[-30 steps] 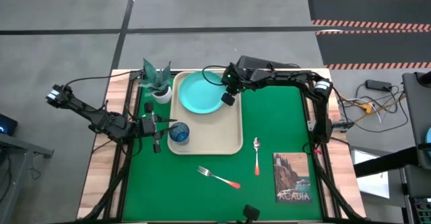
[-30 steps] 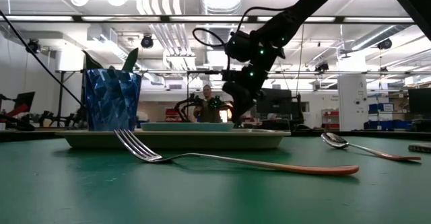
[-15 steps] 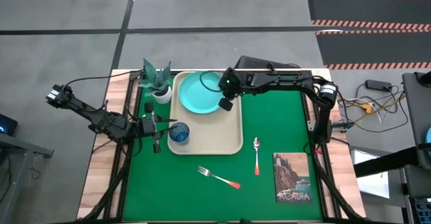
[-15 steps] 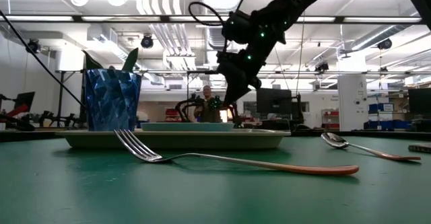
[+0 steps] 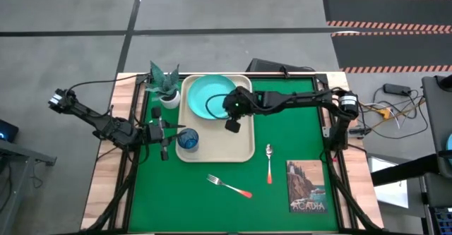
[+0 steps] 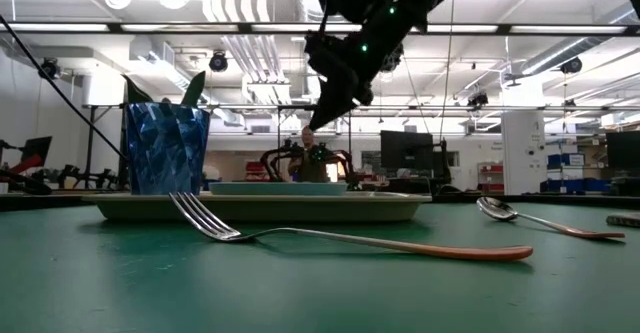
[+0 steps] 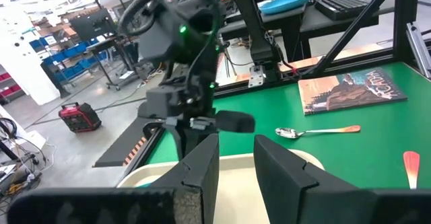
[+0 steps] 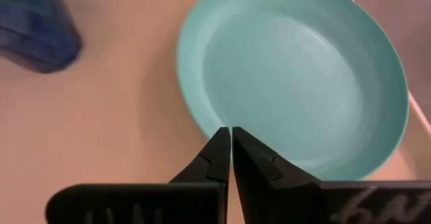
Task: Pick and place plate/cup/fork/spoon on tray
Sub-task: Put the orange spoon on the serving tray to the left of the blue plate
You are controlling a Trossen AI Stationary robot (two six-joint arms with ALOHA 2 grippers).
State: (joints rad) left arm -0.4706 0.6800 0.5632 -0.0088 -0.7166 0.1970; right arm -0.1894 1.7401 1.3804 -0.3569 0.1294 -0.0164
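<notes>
The turquoise plate [image 5: 210, 96] lies on the far half of the beige tray [image 5: 244, 145]. The dark-blue cup [image 5: 188, 140] stands on the tray's near left corner. The fork [image 5: 229, 186] and the spoon [image 5: 269, 161] lie flat on the green mat, off the tray. My right gripper [image 5: 232, 125] is shut and empty. It hangs above the tray, just near of the plate [image 8: 296, 76], well clear of it in the low view [image 6: 316, 118]. My left gripper [image 5: 169, 133] is open and empty, high above the table to the cup's left; its fingers [image 7: 202, 173] point across the tray.
A white pot with a green plant [image 5: 166, 87] stands at the tray's far left corner. A picture card [image 5: 307, 185] lies on the mat at the near right. Bare green mat [image 5: 289, 122] lies right of the tray. A person [image 6: 305, 148] shows far behind the table.
My right gripper has risen from beside the plate's right rim and gone toward the table's near and left edges, over the tray. The plate has stayed where it was.
</notes>
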